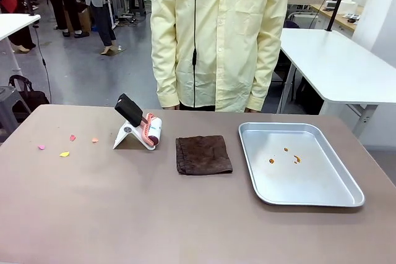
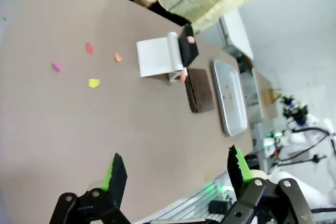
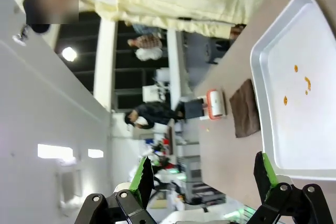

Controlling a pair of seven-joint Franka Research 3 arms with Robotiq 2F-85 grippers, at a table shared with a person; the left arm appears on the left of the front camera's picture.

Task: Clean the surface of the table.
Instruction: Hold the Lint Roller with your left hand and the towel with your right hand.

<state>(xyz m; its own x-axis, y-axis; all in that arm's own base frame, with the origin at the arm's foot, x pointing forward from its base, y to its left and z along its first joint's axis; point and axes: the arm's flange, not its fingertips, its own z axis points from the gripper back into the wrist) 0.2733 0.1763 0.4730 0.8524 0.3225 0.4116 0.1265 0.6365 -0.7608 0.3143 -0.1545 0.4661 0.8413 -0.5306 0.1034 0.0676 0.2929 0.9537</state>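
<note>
Wide matte taupe-brown desk [image 1: 154, 214] spans your front view; small coloured scraps [image 1: 64, 154] foul its left side. Folded dark-brown cloth [image 1: 203, 154] and pink lint roller [image 1: 152, 132] on white stand [image 1: 126, 135] sit centre (staged w/in reach, prob.). Your left hand [image 2: 177, 171], right hand [image 3: 203, 174]: both spread wide, empty.

The left pincer [image 2: 176, 174] hangs raised, its two black fingers [image 2: 118, 179] with green pads spread wide apart and nothing between them. The right pincer [image 3: 205, 174] is likewise raised, its fingers [image 3: 262, 177] held far apart, gripping nothing. Both wrists are rolled, so each wrist view stands sideways.
</note>
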